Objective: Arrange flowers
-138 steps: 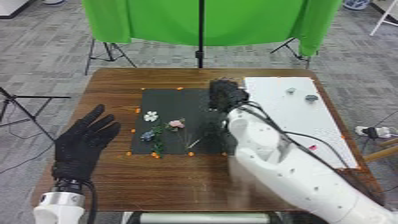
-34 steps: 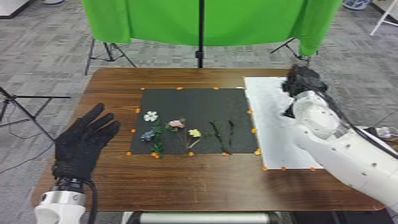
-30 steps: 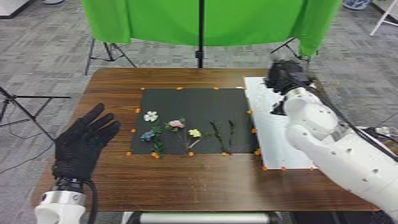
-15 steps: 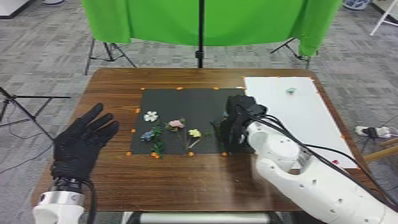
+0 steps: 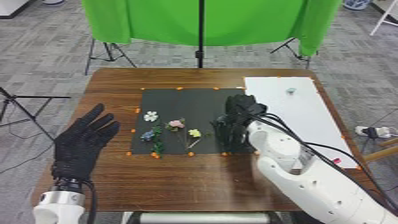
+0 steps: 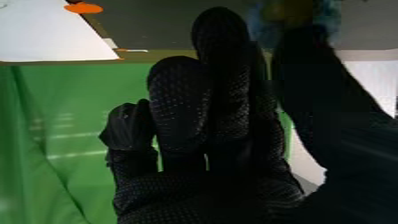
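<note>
While the mesh-gloved right hand (image 5: 240, 117) is pinching a bluish blossom (image 6: 290, 10) over the dark mat's (image 5: 197, 101) three o'clock, a flat-petalled white flower (image 5: 151, 116) is lying at nine; the left hand (image 5: 78, 144) is spreading straight fabric fingers beyond.

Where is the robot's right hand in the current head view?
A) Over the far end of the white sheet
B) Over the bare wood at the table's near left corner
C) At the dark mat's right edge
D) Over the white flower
C: in the head view, the right hand is at the right edge of the dark mat, well to the right of the white flower.
</note>
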You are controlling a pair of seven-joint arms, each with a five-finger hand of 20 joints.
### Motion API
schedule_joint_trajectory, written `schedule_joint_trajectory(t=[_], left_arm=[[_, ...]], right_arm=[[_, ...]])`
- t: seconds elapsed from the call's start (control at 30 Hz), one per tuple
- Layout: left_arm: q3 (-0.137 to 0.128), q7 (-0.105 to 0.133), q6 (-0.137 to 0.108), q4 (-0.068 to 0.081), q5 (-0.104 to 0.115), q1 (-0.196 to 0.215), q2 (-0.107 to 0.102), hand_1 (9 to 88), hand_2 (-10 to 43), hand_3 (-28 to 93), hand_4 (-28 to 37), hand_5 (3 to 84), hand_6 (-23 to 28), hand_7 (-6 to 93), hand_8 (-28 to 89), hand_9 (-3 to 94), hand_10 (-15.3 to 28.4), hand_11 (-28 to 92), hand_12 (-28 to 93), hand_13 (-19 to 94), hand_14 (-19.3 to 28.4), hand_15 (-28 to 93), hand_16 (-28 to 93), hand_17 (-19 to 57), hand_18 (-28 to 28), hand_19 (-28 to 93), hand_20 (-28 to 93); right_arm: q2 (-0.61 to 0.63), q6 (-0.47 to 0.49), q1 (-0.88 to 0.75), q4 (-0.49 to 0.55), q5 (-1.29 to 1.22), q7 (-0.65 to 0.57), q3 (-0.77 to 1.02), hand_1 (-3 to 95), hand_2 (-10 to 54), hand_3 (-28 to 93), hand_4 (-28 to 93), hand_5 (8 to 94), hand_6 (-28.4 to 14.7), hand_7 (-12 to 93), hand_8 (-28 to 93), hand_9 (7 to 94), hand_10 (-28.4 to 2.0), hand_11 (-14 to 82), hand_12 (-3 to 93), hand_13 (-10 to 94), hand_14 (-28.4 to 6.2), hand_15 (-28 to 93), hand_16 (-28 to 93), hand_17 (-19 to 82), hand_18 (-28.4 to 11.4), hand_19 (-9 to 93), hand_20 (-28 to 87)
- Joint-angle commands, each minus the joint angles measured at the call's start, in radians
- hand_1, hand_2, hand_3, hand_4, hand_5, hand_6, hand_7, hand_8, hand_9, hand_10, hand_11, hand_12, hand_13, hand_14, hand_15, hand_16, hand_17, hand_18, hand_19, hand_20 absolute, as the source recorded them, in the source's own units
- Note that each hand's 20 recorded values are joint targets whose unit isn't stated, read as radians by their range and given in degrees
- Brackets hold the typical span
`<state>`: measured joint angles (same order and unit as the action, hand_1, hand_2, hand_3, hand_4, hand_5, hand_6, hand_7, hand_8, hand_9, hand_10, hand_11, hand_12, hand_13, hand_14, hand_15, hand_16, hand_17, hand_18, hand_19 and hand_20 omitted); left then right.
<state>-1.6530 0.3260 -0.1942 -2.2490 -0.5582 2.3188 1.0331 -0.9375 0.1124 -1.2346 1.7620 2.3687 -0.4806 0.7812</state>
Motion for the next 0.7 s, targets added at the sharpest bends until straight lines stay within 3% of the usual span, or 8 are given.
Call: schedule_joint_trajectory(t=[0.03,0.2,0.27,0.47,0.7], left_arm=[[0.005,0.017,-0.011,-0.001,0.006,0.021,-0.004,23.9,6.0,81,-23.0,40.8,11.4,11.4,-8,35.8,20.8,26,11,26,28.3,53,-9,-8.1,26.8,56,21],[0.005,0.011,-0.008,0.001,0.004,0.015,-0.003,24.0,6.1,81,-23.0,40.8,11.4,11.4,-8,35.9,20.8,26,11,26,28.3,53,-9,-8.1,26.8,56,21],[0.004,-0.003,-0.003,0.003,-0.001,0.007,0.002,24.0,6.1,81,-23.0,40.8,11.4,11.4,-8,35.8,20.8,26,11,26,28.3,53,-9,-8.1,26.8,56,21],[-0.001,-0.011,0.000,0.004,-0.004,0.005,0.004,23.9,6.1,81,-22.9,40.8,11.4,11.3,-8,35.8,20.9,26,11,26,28.3,53,-9,-8.1,26.8,56,21],[0.006,-0.004,-0.001,0.004,-0.002,0.001,-0.002,23.9,6.0,81,-23.1,40.8,11.4,11.3,-8,35.9,20.9,26,11,26,28.4,53,-9,-8.1,26.7,56,21]], right_arm=[[0.097,-0.187,0.097,-0.003,-0.031,-0.065,-0.073,39.0,-9.5,77,-28,66.1,1.0,15,-12,80.4,-9.2,38.2,22.5,69,-8.4,76,17,30,-22.7,93,52],[0.192,-0.294,0.285,-0.101,-0.112,-0.174,-0.204,36.2,-9.5,79,-28,65.0,0.6,15,-12,75.1,-10.3,33.1,16.5,67,-8.6,72,15,28,-22.9,90,50],[0.207,-0.289,0.327,-0.135,-0.170,-0.214,-0.208,35.8,-9.5,79,-28,64.2,0.6,15,-12,73.2,-10.3,31.6,15.9,65,-8.9,71,15,27,-22.9,89,50],[0.222,-0.268,0.491,-0.298,-0.238,-0.300,-0.331,34.4,-9.5,80,-28,59.4,-0.5,15,-12,65.3,-13.3,26.2,14.5,59,-10.6,71,13,26,-22.8,89,49],[0.185,-0.199,0.486,-0.396,-0.286,-0.312,-0.306,34.0,-9.5,80,-28,54.6,-0.6,16,-13,58.3,-15.0,22.3,13.6,55,-11.7,71,10,24,-22.3,89,49]])
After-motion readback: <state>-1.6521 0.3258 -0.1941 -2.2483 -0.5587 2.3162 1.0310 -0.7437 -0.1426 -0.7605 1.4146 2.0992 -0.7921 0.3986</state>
